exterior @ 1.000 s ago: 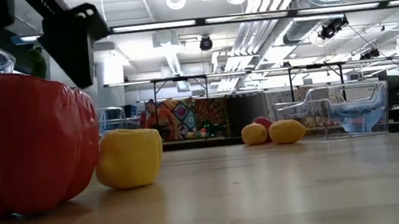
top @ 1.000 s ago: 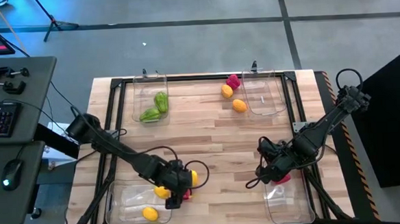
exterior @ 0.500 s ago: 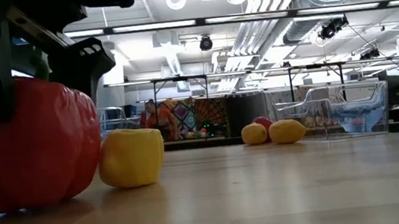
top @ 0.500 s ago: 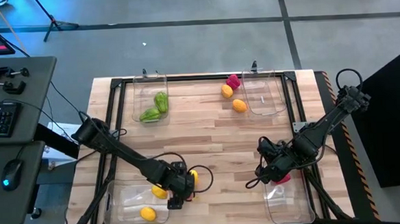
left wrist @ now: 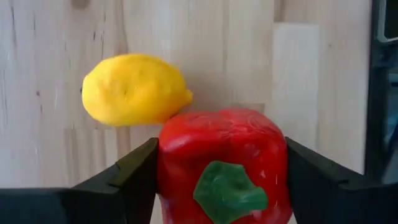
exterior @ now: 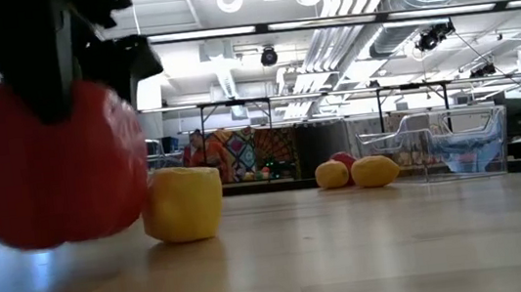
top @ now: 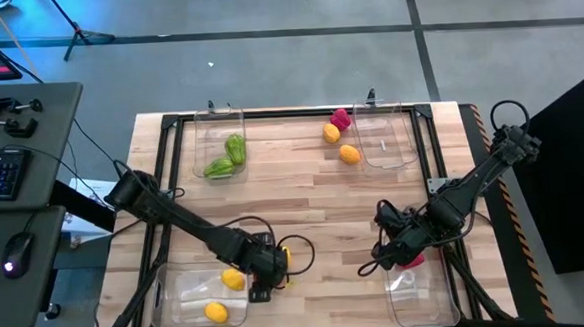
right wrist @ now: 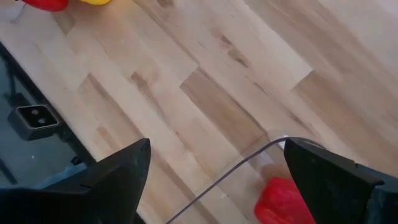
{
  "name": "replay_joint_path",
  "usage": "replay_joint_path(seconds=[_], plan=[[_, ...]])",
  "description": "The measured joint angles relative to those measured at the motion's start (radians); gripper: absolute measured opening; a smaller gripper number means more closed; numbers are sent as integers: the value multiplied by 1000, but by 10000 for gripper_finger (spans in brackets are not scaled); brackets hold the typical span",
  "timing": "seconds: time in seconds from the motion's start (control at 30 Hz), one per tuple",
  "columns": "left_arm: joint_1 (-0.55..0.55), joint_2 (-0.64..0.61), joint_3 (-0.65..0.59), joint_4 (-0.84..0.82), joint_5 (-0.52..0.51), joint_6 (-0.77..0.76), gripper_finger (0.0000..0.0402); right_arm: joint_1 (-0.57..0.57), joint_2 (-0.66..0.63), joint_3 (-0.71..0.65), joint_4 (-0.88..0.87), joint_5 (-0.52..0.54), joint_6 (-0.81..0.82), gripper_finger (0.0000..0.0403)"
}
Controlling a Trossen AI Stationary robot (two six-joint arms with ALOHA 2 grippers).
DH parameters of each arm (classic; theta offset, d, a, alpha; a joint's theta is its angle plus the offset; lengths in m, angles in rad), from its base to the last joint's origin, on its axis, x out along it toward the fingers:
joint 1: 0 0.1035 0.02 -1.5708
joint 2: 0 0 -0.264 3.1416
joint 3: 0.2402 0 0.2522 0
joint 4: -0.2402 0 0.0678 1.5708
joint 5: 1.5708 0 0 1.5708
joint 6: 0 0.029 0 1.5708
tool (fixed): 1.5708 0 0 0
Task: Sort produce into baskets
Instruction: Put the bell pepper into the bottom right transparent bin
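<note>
The left gripper [left wrist: 217, 180] clamps a red bell pepper [left wrist: 224, 165] beside a lemon [left wrist: 134, 89] near the tabletop's [top: 314, 202] front edge; the right gripper [right wrist: 211, 180] hangs open.

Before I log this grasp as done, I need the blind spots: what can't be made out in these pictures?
- High view: the red pepper is hidden under the left gripper.
- Low view: the pepper is blurred, so whether it is clear of the table is unclear.
- Left wrist view: the picture edge cuts off the pepper's lower part.
- Right wrist view: the right gripper stands open; the red piece in the bin is cut off.
</note>
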Motion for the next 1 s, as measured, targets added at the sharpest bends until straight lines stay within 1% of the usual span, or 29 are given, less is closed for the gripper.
replay_joint_path(seconds=[0.1, 0.17, 0.23, 0.37, 0.43, 0.5, 0.57, 0.63, 0.77, 0.9, 1.0], plan=[[15, -34, 44, -8, 42, 9, 253, 0, 0, 0, 51, -55, -15, 358], [17, -81, 83, -2, 43, 33, 253, 8, 0, 0, 108, -89, -64, 358], [17, -133, 118, 3, -9, 57, 253, 18, 0, 0, 166, -101, -115, 358], [43, -197, 158, 74, -164, 119, 253, 32, -3, 0, 227, -103, -164, 358], [76, -202, 161, 161, -191, 139, 253, 38, -15, 0, 253, -98, -182, 358], [108, -192, 161, 235, -187, 141, 253, 47, -35, 9, 261, -82, -191, 358], [137, -163, 162, 330, -159, 143, 253, 64, -65, 25, 261, -39, -205, 358], [154, -124, 161, 393, -130, 151, 253, 85, -104, 44, 261, 33, -222, 358], [179, -41, 160, 560, -114, 149, 253, 137, -192, 70, 263, 189, -263, 358], [201, 60, 160, 798, -113, 141, 253, 179, -271, 71, 264, 336, -296, 358], [219, 131, 160, 986, -113, 96, 253, 190, -308, 70, 253, 415, -326, 358]])
